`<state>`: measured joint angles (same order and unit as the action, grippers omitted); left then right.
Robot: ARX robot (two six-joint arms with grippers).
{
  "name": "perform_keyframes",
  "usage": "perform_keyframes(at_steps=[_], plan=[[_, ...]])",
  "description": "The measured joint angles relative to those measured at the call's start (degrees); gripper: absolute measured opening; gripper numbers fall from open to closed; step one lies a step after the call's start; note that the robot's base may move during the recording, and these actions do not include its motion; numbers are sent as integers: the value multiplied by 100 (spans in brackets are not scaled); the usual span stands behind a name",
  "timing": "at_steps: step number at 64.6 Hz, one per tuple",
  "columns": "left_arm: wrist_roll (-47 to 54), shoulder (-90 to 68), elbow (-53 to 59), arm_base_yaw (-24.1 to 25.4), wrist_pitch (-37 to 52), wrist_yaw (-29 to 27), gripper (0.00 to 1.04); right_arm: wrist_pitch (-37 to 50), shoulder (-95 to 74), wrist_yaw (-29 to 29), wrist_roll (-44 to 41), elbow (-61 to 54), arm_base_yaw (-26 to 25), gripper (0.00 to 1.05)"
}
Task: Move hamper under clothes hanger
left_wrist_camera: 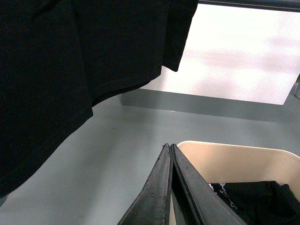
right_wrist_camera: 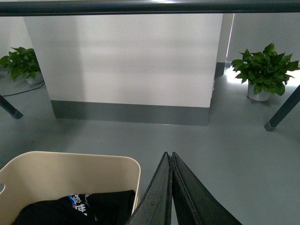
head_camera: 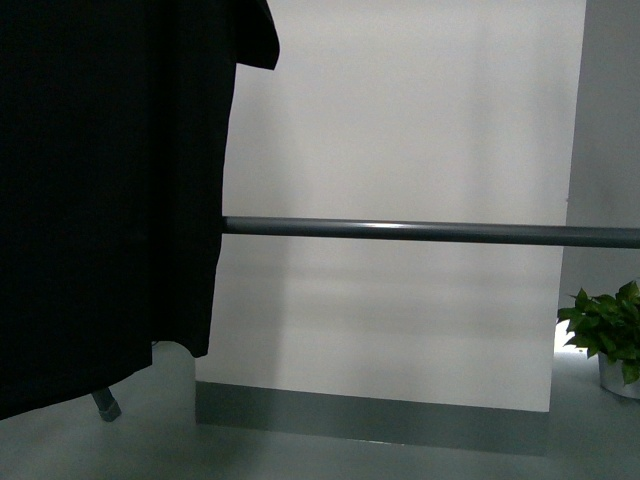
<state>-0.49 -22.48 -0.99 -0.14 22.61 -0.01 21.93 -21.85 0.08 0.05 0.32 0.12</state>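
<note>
Beige plastic rectangular hamper [right_wrist_camera: 65, 173] sits near the dark grey metal clothes hanger [head_camera: 430, 232].
Stiff, light (dark clothes inside); grip the rim. Left gripper [left_wrist_camera: 170, 154] and right gripper [right_wrist_camera: 168, 161] are closed, empty.

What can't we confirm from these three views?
- Hamper: absent from front view; wrist views cut off its base.
- Rack bar: black T-shirt hides its left end in front view.
- Left gripper, right gripper: fingertips together; whether they pinch the rim is unclear.

text: none legible | dark garment [right_wrist_camera: 79, 206] in hamper [right_wrist_camera: 70, 171]: print unreadable
</note>
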Motion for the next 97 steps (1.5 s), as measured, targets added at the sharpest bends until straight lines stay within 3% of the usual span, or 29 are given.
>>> perform_keyframes(at_steps=[38,45,81,84,97], plan=[[2,1266,0,0,-1255,2,4,-1364,1362,0,0,4,0,2],[11,1993,-2,0,-2153,0,4,-2151,2028,-11,-2,2,0,2],[13,2221,-2,0,-2249,2,4,-2186,2159,-15,-2,2,0,2],[15,2223,-2,0,-2249,2,11,-2186,2159,-15,-7,2,0,5],[15,2223,-2,0,-2249,2,43,-2186,2159,-15,-7,2,0,38]])
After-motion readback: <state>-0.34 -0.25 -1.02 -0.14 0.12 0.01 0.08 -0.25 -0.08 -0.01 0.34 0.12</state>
